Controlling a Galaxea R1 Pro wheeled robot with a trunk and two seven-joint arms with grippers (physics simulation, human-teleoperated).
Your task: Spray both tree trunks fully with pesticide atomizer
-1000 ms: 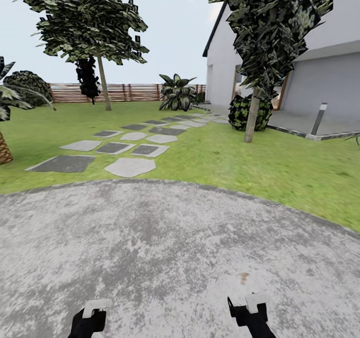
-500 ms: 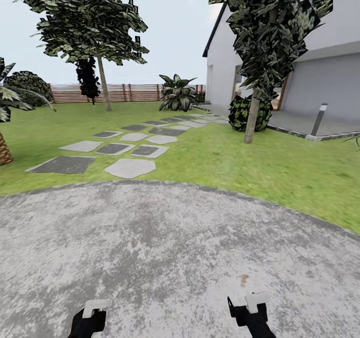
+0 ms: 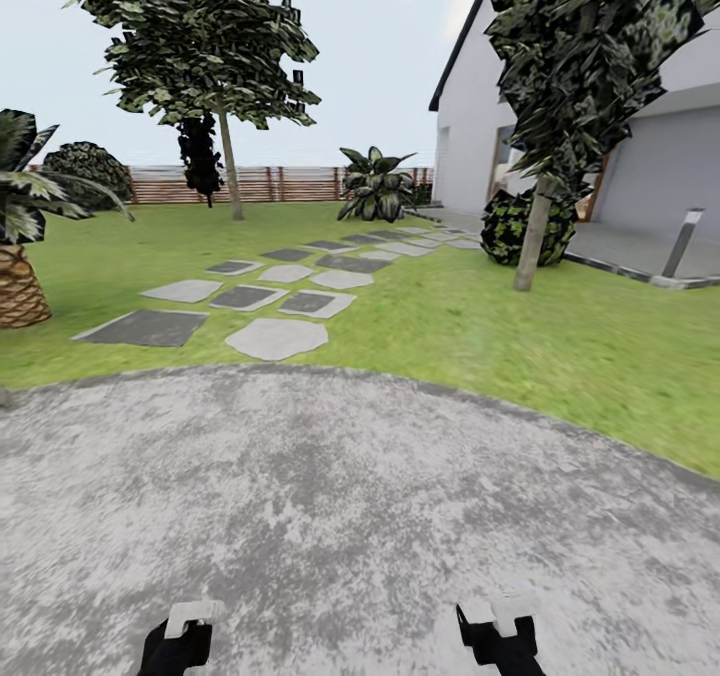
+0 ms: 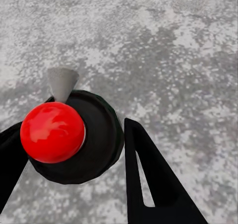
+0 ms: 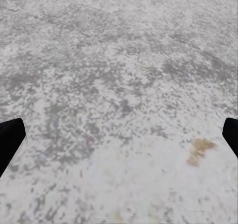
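Note:
The pesticide atomizer (image 4: 94,134), a black round body with a red cap and a grey cone nozzle, sits between the fingers of my left gripper (image 4: 72,127), which is shut on it above grey paving. My right gripper (image 5: 121,129) is open and holds nothing. Both grippers hang low at the near edge of the head view, left gripper (image 3: 187,631) and right gripper (image 3: 500,628). One tree stands far back on the lawn, its trunk (image 3: 232,171) thin and pale. The other tree trunk (image 3: 533,241) rises on the right near the house.
A round grey paved area (image 3: 340,496) lies under me, bordered by lawn (image 3: 560,336). Stepping stones (image 3: 275,301) lead away to a slatted fence (image 3: 290,184). A short palm (image 3: 20,286) stands at the left, a round shrub (image 3: 510,226), a bollard lamp (image 3: 683,241) and the house at the right.
The whole head view has shifted: the camera turned left, so trees, house and stones sit further right and the palm's trunk shows more. Both arms keep their pose.

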